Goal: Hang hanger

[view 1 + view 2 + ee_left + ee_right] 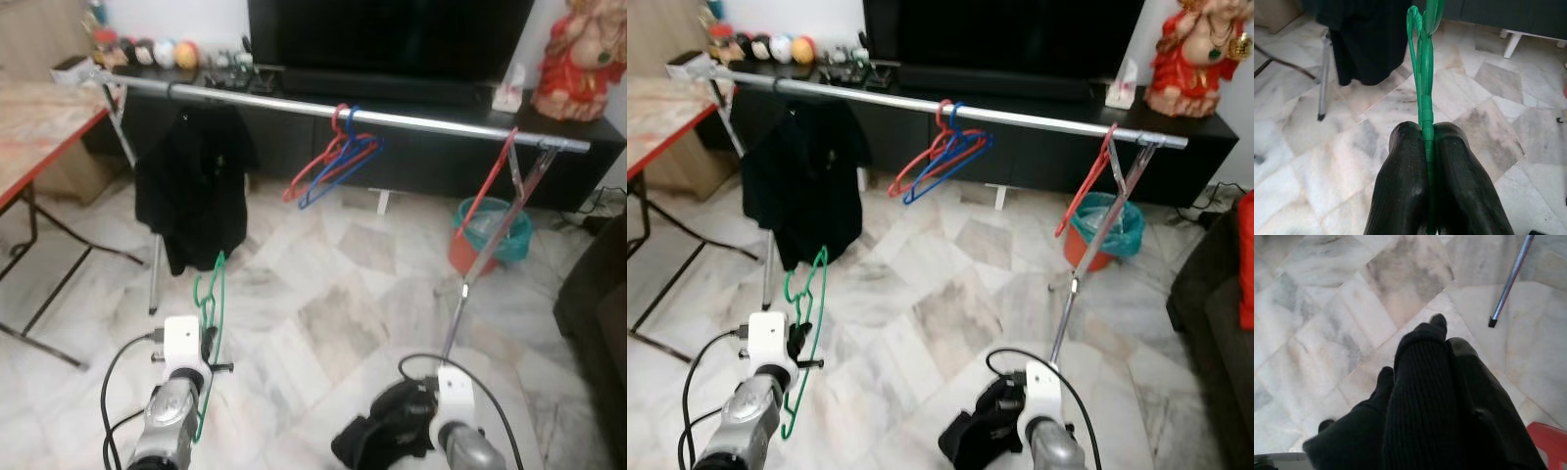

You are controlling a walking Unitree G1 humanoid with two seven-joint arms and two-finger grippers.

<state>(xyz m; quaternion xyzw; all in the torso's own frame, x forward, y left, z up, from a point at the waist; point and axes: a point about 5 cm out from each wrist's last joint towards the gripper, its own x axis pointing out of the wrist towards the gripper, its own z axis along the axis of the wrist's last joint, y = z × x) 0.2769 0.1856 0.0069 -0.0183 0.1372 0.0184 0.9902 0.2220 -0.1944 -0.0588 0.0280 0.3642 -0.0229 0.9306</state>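
My left gripper (1426, 142) is shut on a green hanger (210, 299), held low at the front left with its hook up. My right gripper (1447, 345) is shut on a black ribbed garment (1415, 401), held low at the front right (387, 431). A silver clothes rail (411, 121) runs across ahead. On it hang a black shirt (193, 186) at the left, a red hanger (315, 168) and a blue hanger (343, 166) in the middle, and another red hanger (490, 181) near the right end.
A dark TV cabinet (411, 162) with a TV (387, 37) stands behind the rail. A folding table (34, 122) is at the left. A teal and orange bucket (490, 235) sits by the rail's right legs (480, 259). A dark sofa (598, 304) edges the right.
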